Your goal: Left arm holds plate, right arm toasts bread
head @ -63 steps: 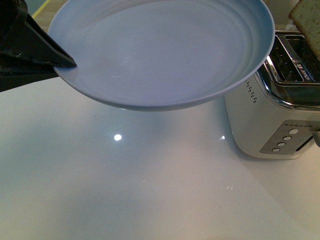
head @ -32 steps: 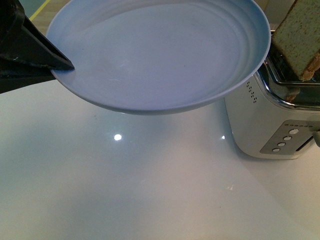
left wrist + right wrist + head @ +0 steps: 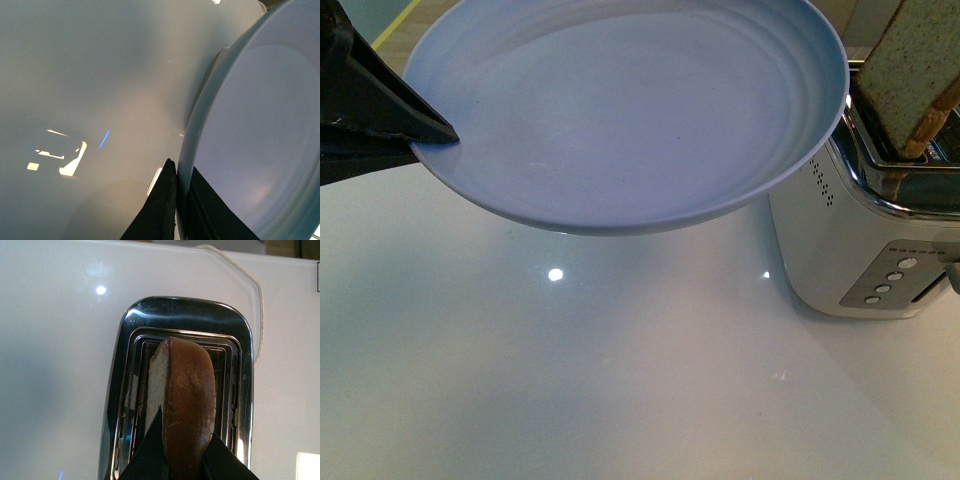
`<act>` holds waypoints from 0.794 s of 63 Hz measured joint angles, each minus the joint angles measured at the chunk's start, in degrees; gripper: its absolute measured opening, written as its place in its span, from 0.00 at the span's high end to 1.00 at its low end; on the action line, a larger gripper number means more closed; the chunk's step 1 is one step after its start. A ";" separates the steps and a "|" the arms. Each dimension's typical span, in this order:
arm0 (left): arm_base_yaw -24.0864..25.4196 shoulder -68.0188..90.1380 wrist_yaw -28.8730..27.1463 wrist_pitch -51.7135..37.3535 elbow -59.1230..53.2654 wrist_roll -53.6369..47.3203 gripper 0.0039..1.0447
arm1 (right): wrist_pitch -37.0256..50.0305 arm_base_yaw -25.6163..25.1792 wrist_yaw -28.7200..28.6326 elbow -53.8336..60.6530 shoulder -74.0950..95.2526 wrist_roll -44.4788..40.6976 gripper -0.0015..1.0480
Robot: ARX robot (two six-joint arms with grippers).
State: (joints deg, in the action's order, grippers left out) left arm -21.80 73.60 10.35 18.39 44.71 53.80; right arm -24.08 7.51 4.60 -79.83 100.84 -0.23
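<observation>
The left gripper (image 3: 428,140) is clamped on the left rim of the pale blue plate (image 3: 620,110), one finger above the rim and one below. It holds the plate in the air over the far left part of the white table (image 3: 620,380). The plate is empty and tips slightly toward the camera, apparently kept clear and ready while the other arm works. Beside it, near the table's right edge, stands the steel toaster (image 3: 860,240). The right gripper (image 3: 186,462) pinches the slice of brown bread (image 3: 187,400) on its flat faces, crust edge up, leaning, its lower end at the mouth of the slot (image 3: 227,390). That grip suits feeding it in edgewise. Nothing else can be seen inside the slot.
</observation>
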 joint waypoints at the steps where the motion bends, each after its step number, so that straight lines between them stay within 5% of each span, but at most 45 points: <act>1: 0.04 0.00 0.04 0.00 0.00 0.00 0.98 | 0.07 0.02 -0.02 -0.07 0.09 0.17 0.97; 50: 0.55 0.00 0.70 -0.37 0.00 -0.02 0.98 | 7.93 0.94 1.66 7.65 1.57 0.20 0.97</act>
State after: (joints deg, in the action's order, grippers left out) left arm -21.26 73.60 11.05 18.02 44.71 53.78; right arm -16.14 8.45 6.26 -72.18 102.41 -0.03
